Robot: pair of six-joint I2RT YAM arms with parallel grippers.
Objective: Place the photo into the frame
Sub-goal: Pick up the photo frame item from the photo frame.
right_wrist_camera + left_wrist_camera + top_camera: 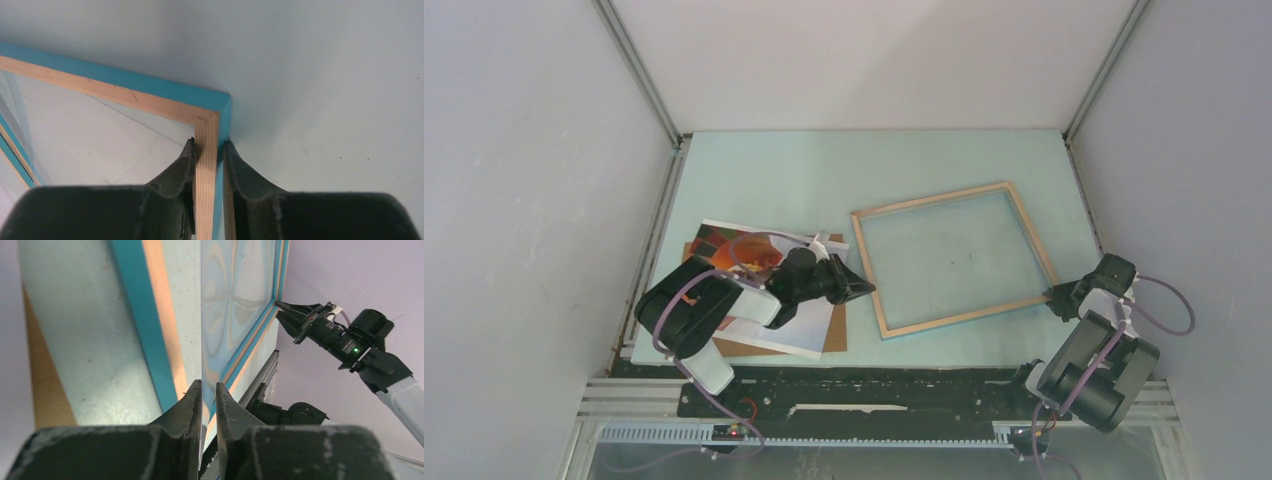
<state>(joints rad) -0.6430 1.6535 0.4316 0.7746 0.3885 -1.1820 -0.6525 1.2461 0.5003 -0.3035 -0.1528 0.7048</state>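
The frame [931, 199] lies wood back up on the table, right of centre. My right gripper [1056, 298] is shut on its near right corner; in the right wrist view its fingers [210, 142] clamp the wood and blue rail [125, 95]. My left gripper [864, 290] is at the frame's left rail. In the left wrist view its fingers [208, 385] are nearly closed on the edge of a thin clear pane [235, 300], beside the blue and wood rail [150, 340]. The photo [724, 238] lies flat under my left arm, partly hidden.
A plain brown backing board [836, 330] lies under the photo at the near left. Grey walls close the table on three sides. The right arm [345, 340] shows across the frame in the left wrist view.
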